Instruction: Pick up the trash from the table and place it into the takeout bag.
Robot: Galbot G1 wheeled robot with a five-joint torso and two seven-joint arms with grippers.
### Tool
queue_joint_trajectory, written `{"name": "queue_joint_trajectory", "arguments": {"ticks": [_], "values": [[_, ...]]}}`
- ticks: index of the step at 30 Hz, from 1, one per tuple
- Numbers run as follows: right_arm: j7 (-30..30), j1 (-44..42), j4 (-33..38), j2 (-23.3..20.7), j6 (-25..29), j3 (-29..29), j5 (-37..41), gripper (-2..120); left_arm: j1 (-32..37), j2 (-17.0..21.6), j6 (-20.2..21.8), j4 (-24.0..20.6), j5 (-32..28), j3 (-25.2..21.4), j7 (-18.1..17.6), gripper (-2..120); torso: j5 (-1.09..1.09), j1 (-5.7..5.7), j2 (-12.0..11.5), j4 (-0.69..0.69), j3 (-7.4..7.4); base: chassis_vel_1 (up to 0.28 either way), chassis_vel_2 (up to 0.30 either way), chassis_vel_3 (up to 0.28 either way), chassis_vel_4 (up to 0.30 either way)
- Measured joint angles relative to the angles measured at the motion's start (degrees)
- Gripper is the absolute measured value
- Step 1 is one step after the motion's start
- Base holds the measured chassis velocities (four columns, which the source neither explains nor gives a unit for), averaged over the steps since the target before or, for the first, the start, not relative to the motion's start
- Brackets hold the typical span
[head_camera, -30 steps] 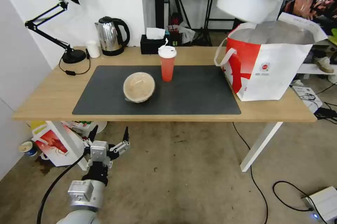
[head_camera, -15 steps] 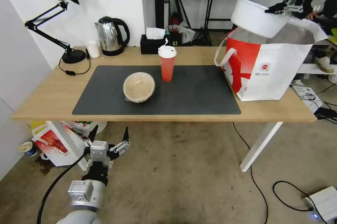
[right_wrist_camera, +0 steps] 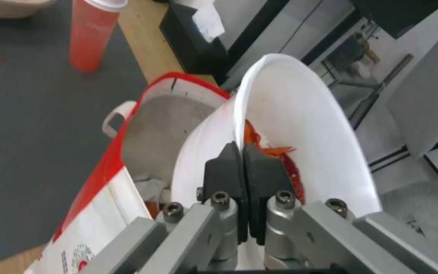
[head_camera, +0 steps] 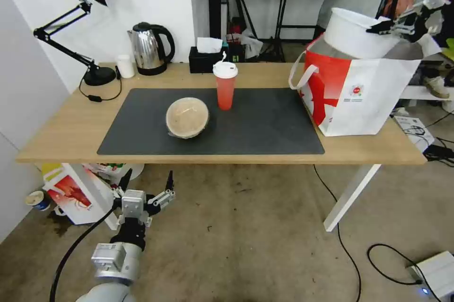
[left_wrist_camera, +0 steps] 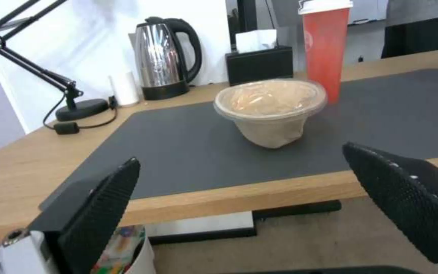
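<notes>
Just above table height, in front of the table's [head_camera: 61, 136] near left edge, the left end effector [head_camera: 146, 183] hangs parked with its two black fingers [left_wrist_camera: 102, 205] spread wide apart, gripping nothing. On the table, the dark grey mat [head_camera: 265, 127] covers the middle of the light wood. The tan lidded bowl [head_camera: 187, 117] sits on the mat left of centre, upright under a clear lid. Just beyond it and slightly right stands the tall red drink cup [head_camera: 225, 85], upright with its white lid on, close to the bowl but not touching it. At the table's right end the takeout bag [head_camera: 359, 89] stands open, red and white with a silver lining, one white strap looping off its left side. At the bag's mouth the right end effector [head_camera: 384, 29] reaches in from the far right, its black pads [right_wrist_camera: 226, 172] pressed together on the rim of the white bowl [head_camera: 357, 32]. The bowl is tilted, its lower part dipping into the bag's opening, with red crayfish shells [right_wrist_camera: 275, 156] lying inside it. Along the far edge sit a black desk lamp [head_camera: 90, 32], a small white cup [head_camera: 125, 65], a steel kettle [head_camera: 149, 48] and a black tissue box [head_camera: 207, 58].
</notes>
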Motion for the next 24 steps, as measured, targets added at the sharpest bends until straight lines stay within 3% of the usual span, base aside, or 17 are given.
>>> {"name": "queue_joint_trajectory", "arguments": {"ticks": [24], "values": [[0.8,-3.35,0.4,1.49,0.95,1.82,-2.64,0,0.0,0.0,0.0,0.0,0.0,0.0,0.0,100,-0.01,0.0,0.0,0.0,0.0,0.0,0.0,0.0,0.0]]}}
